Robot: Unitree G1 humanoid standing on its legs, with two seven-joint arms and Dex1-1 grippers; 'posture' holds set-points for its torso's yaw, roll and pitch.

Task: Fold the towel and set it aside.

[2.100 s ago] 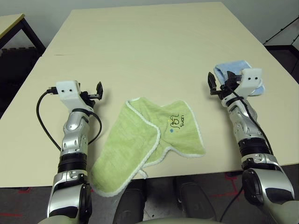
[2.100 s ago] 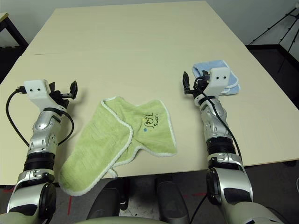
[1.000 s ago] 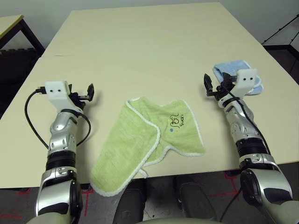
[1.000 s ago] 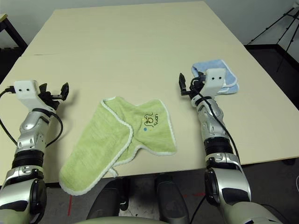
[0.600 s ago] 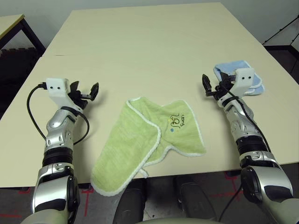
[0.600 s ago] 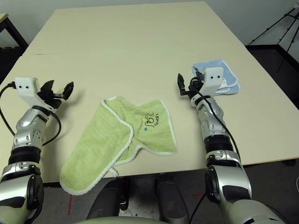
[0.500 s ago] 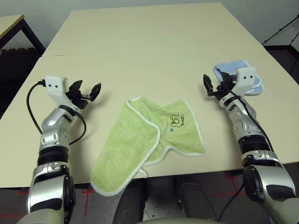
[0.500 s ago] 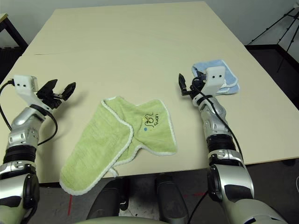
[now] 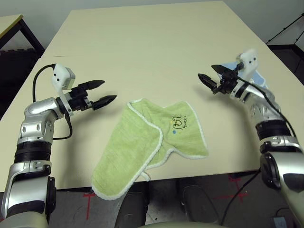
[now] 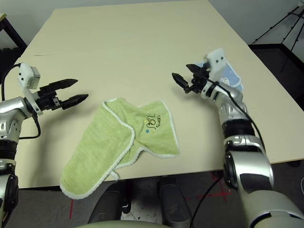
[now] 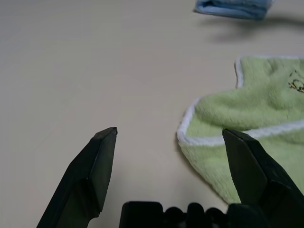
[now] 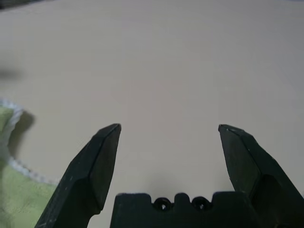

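The towel (image 9: 152,145) is lying rumpled at the table's (image 9: 142,52) near edge (unfolded). Both grippers, left (image 9: 104,92) and right (image 9: 207,78), are hovering with fingers spread; each should be descending onto a corner.

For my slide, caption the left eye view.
Open left gripper and right gripper flank crumpled light green terry towel on beige table.
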